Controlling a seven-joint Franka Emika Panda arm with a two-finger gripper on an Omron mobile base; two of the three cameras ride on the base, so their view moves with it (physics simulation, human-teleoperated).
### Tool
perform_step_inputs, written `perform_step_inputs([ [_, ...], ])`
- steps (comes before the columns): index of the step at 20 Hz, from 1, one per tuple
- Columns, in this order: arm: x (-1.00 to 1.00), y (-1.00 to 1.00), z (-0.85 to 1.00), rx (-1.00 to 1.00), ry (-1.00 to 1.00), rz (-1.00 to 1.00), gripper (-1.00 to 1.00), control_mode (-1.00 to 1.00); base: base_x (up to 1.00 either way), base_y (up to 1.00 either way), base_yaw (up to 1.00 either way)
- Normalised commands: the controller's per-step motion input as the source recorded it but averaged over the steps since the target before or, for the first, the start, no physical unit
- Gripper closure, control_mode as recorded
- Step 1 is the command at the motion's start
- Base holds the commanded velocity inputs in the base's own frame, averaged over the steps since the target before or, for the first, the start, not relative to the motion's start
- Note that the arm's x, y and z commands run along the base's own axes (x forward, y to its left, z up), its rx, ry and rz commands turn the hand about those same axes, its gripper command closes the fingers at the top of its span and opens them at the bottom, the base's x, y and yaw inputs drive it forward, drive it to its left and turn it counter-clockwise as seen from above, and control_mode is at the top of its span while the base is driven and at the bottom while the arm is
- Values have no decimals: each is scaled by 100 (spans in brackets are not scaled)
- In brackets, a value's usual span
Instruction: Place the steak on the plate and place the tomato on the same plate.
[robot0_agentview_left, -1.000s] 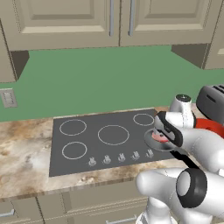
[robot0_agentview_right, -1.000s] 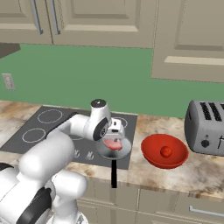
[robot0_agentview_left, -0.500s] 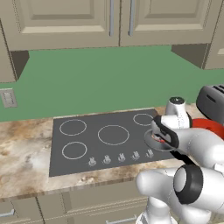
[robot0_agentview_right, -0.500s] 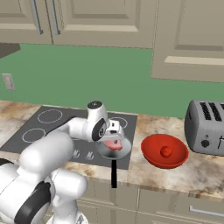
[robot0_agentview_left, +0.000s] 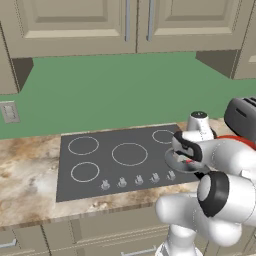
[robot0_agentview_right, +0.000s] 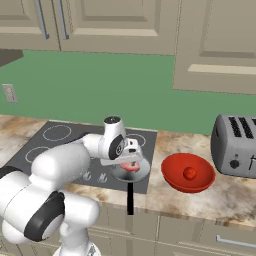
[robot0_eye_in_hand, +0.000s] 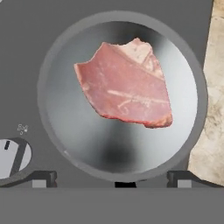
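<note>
the two-finger gripper (robot0_eye_in_hand: 112, 177) hangs directly above a small round grey metal pan (robot0_eye_in_hand: 57, 131), its dark fingertips (robot0_eye_in_hand: 43, 177) spread wide at the 6 o'clock edge of the hand view and holding nothing. the flat pink slab of raw steak (robot0_eye_in_hand: 124, 85) lies inside the pan, slightly toward 12 o'clock of the pan's centre, untouched. the pan sits on the dark flat cooktop (robot0_agentview_right: 60, 145) at its corner, its black handle (robot0_agentview_right: 130, 197) reaching over the counter edge. in the right base view, at 3 o'clock of the pan, a deep all-red bowl (robot0_agentview_right: 175, 175) rests on the marbled stone counter (robot0_agentview_right: 225, 192) with the small glossy red tomato (robot0_agentview_right: 189, 173) inside it. farther toward 3 o'clock stands a grey metal toaster (robot0_agentview_right: 235, 145).
</note>
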Motion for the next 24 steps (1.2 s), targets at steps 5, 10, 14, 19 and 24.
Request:
perform_step_inputs([
  [5,9,-6,0,0,1,9,-100,-100,0,0,0],
  [10,13,-6,-9,0,0,6,-100,-100,0,0,0],
  [14,16,-5,-14,0,2,5,-100,-100,0,0,0],
  [19,15,-3,-14,0,0,5,-100,-100,0,0,0],
  [24,11,-8,-12,0,0,2,-100,-100,0,0,0],
])
